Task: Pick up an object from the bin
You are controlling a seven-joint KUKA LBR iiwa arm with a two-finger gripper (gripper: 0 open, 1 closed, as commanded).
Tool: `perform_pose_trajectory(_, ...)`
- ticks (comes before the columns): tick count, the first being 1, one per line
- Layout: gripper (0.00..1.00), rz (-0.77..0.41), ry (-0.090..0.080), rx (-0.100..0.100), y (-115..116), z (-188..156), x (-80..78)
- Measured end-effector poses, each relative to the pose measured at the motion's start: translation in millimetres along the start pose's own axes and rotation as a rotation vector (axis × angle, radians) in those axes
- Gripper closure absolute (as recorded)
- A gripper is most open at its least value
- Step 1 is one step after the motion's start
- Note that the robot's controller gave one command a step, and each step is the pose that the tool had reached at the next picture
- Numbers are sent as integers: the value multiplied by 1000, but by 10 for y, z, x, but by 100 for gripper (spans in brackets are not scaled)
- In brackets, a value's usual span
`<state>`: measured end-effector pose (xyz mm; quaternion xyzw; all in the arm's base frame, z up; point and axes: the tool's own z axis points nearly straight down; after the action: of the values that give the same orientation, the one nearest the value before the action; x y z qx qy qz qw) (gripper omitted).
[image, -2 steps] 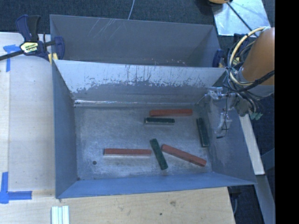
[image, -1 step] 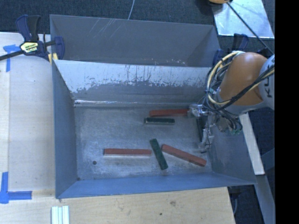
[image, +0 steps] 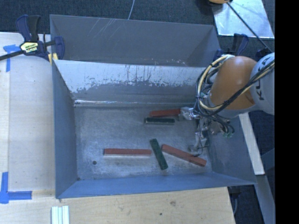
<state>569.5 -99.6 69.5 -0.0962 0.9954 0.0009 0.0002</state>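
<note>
in the grey bin, a long red-brown strip lies flat on the floor toward the front left. just beside its right end is a tilted green strip. further back, a red strip and a dark green strip lie side by side, nearly touching. right of the tilted one, a slanting red-brown strip runs down toward the right wall. the gripper hangs over that strip's right end, at or very near its surface. whether it is spread or pressed together, i cannot tell, nor whether it touches the strip.
</note>
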Motion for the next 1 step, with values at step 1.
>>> perform_pose_trajectory(1, 0, -36, -2, 3, 52, -123, 420)
